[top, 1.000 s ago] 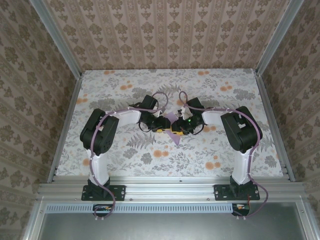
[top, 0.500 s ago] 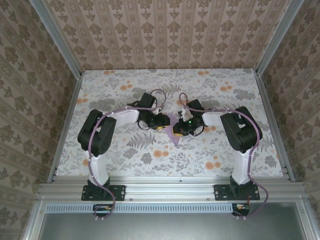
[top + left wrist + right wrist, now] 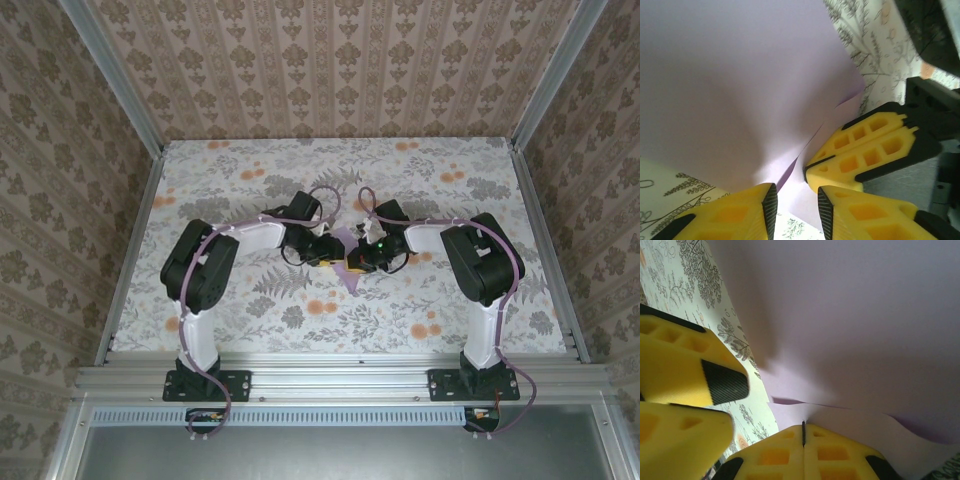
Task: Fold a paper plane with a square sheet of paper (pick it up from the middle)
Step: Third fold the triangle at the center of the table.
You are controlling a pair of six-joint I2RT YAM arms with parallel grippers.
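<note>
Mid-fold: your right claw (image 3: 803,432) pinches a raised fold of the square sheet of paper (image 3: 850,305). Left claw (image 3: 794,206) stands part-spread beside it. Next, likely close left gently and press the crease.

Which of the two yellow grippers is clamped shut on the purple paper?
The right gripper: its fingers are pressed together on the purple paper, while the left gripper has a gap between its fingers.

Bright, even light throughout; both wrist views blur close up, soft shadows across the paper (image 3: 865,315).
</note>
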